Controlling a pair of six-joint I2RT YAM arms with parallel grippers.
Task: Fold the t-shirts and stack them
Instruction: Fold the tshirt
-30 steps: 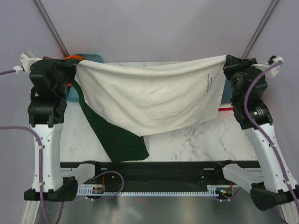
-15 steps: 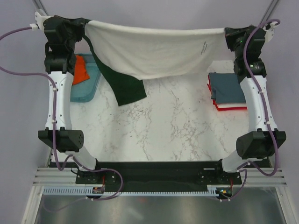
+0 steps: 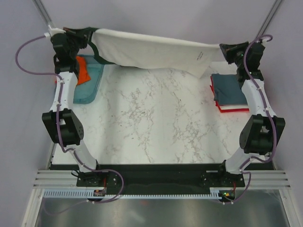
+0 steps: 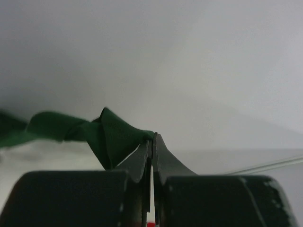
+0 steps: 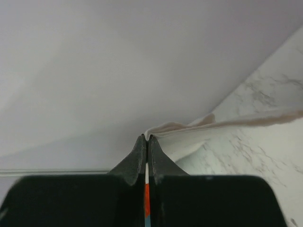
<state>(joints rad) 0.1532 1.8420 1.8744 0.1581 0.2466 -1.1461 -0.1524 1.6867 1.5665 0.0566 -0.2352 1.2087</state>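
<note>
From above, the cream t-shirt (image 3: 151, 49) hangs stretched in the air across the far side of the marble table (image 3: 156, 123). The left gripper (image 3: 88, 35) pinches its far-left end, where dark green cloth bunches up. The right gripper (image 3: 224, 50) pinches its far-right end. Both are clamped tight on the fabric. The shirt sags slightly between them, and a flap with small black print droops just left of the right gripper. Whether the lower edge touches the table cannot be told.

At the far left stands a translucent teal tray (image 3: 87, 92) with the orange t-shirt (image 3: 81, 71) in its far-left part, half hidden behind the left arm. On the right side of the table a folded slate-blue t-shirt (image 3: 229, 87) lies on top of a folded red t-shirt (image 3: 233, 108), whose edges show along the near and left sides.

In the left wrist view, the two dark fingers (image 4: 137, 161) meet with only a hairline slit between them. A fold of the green sleeve (image 4: 111, 137) is caught at their tips and trails off to the left, with a pale blurred wall behind it.

In the right wrist view, the fingers are likewise pressed together, nipping a thin cream edge of the shirt. The cloth runs taut to the right above the marble surface
</note>
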